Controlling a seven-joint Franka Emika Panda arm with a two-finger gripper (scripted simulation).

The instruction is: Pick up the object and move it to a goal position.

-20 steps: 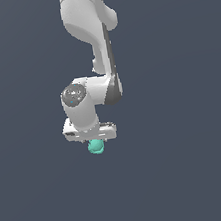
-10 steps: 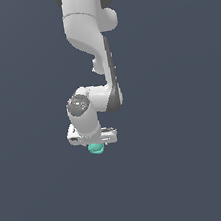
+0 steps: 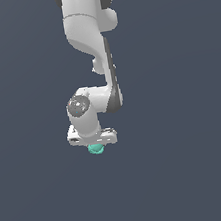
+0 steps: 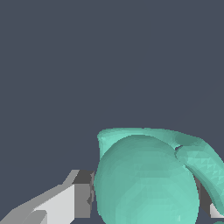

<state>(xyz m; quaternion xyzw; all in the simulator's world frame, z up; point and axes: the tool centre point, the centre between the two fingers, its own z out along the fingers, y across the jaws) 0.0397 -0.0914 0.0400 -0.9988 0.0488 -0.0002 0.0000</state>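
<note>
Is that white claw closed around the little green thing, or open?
Closed on it. In the wrist view the teal object sits pressed between the fingers; outside, it rests beneath the gripper.

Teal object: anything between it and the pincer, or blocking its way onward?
Nothing visible. The teal object sits right under the pincer; in the wrist view a finger lies against the object's side with no gap. Around it both views show only plain dark background; no goal marker is visible.
</note>
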